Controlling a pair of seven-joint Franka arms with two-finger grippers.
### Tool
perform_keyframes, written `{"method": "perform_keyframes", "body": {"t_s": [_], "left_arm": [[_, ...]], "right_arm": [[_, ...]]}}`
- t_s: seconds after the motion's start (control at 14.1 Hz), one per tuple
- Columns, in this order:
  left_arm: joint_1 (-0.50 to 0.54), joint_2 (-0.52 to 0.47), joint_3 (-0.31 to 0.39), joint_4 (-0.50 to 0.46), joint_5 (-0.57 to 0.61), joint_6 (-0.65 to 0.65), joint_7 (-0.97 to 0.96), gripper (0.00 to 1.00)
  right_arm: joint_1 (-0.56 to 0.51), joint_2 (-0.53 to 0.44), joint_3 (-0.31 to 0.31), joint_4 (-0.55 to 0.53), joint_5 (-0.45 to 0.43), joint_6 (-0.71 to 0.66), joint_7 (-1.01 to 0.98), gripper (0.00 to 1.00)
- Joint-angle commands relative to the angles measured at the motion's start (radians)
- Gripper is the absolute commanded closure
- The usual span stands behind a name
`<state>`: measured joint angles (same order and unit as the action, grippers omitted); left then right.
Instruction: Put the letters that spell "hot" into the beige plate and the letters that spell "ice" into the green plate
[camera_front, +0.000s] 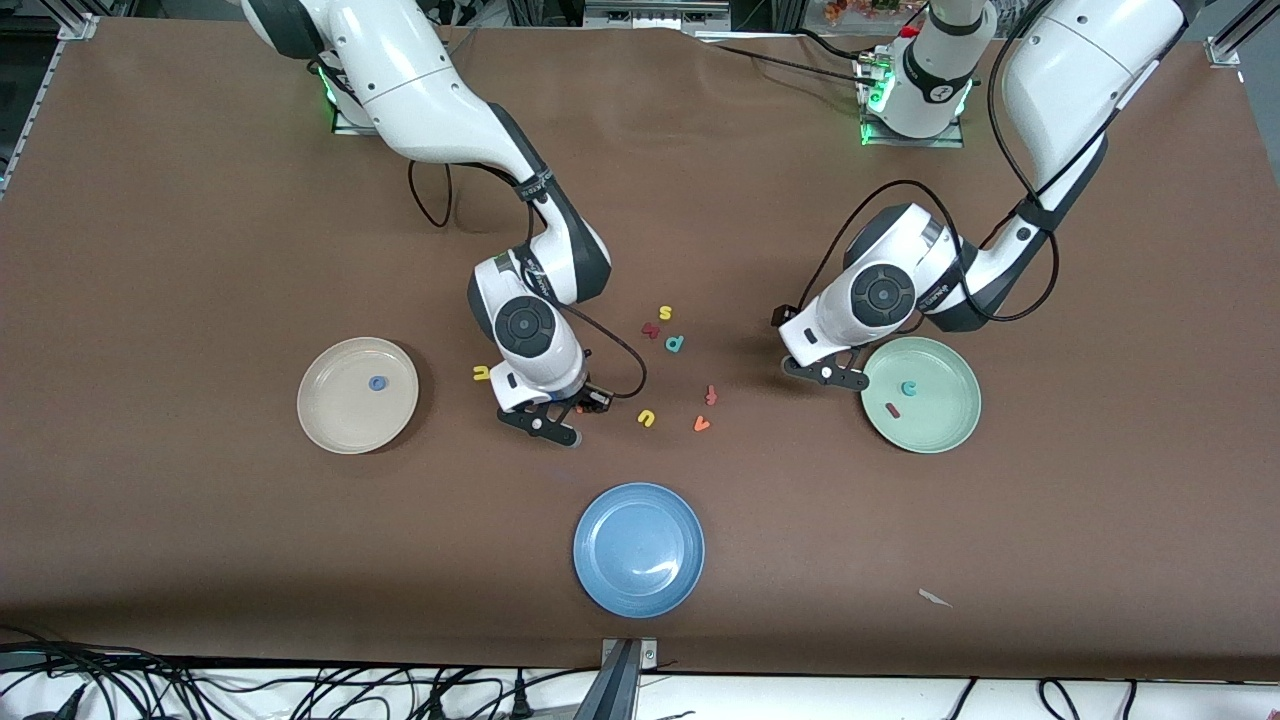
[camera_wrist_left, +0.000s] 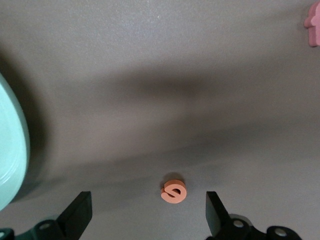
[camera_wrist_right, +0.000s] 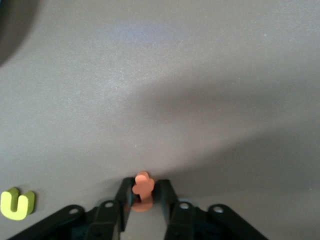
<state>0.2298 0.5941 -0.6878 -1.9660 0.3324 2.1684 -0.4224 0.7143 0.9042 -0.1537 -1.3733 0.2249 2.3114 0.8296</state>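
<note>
Tightly pinched orange t (camera_wrist_right: 142, 192) (right gripper (camera_wrist_right: 143, 200))

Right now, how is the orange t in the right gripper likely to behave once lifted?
The orange t looks tiny and foam-like, so probably very light. The right gripper pinches only its narrow stem, so it may twist or slip. It looks soft enough to squash slightly rather than break.

Three plates sit on the worktop (camera_front: 200, 250): one beige plate (camera_front: 330, 420), one green plate (camera_front: 945, 425) and one blue plate (camera_front: 638, 549).

Twelve foam letters show in all:
- **Yellow, three:** a yellow s (camera_front: 665, 313), a yellow u (camera_front: 646, 418) and a second u-shaped yellow letter (camera_front: 481, 373).
- **Orange, three:** an orange t (camera_wrist_right: 142, 192), an orange e (camera_wrist_left: 173, 191) and an orange v-shaped letter (camera_front: 702, 424).
- **Dark red, three:** a dark red bar (camera_front: 891, 409), a dark red angular letter (camera_front: 651, 329) and a red t-shaped letter (camera_front: 711, 395).
- **Teal, two:** a teal c (camera_front: 909, 388) and a teal d (camera_front: 675, 343).
- **Blue, one:** a blue o (camera_front: 377, 383).

One white scrap (camera_front: 935, 598) lies near the worktop's edge.
</note>
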Motion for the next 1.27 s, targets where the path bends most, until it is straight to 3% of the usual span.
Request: {"method": "perform_keyframes", "body": {"t_s": [0.0,0.21,0.42,0.64,0.78,0.99,1.13,1.2], "left_arm": [[0.002,-0.023,-0.009,-0.034,0.039,0.014,-0.024,0.00],[0.003,-0.024,-0.012,-0.039,0.037,0.021,-0.027,0.01],[0.010,-0.023,-0.012,-0.045,0.040,0.031,-0.016,0.01],[0.003,-0.020,-0.010,-0.073,0.039,0.069,-0.022,0.04],[0.017,-0.020,-0.009,-0.167,0.039,0.216,-0.026,0.10],[0.031,-0.023,-0.007,-0.201,0.040,0.243,-0.027,0.12],[0.029,-0.025,-0.009,-0.206,0.072,0.243,-0.029,0.21],[0.029,-0.023,-0.009,-0.209,0.094,0.243,-0.030,0.32]], "right_arm": [[0.010,0.027,-0.003,0.025,0.010,0.002,0.000,0.81],[0.005,0.019,-0.004,0.026,0.008,-0.009,-0.029,0.91],[-0.016,-0.017,-0.012,0.026,0.008,-0.068,-0.078,0.92],[-0.078,-0.103,-0.020,0.014,0.007,-0.212,-0.237,0.93],[-0.079,-0.155,-0.087,-0.035,0.002,-0.282,-0.326,0.93],[-0.079,-0.269,-0.162,-0.203,0.002,-0.271,-0.541,0.93],[-0.079,-0.326,-0.220,-0.289,0.002,-0.270,-0.668,0.93],[-0.079,-0.341,-0.246,-0.331,0.005,-0.264,-0.740,0.93]]}}
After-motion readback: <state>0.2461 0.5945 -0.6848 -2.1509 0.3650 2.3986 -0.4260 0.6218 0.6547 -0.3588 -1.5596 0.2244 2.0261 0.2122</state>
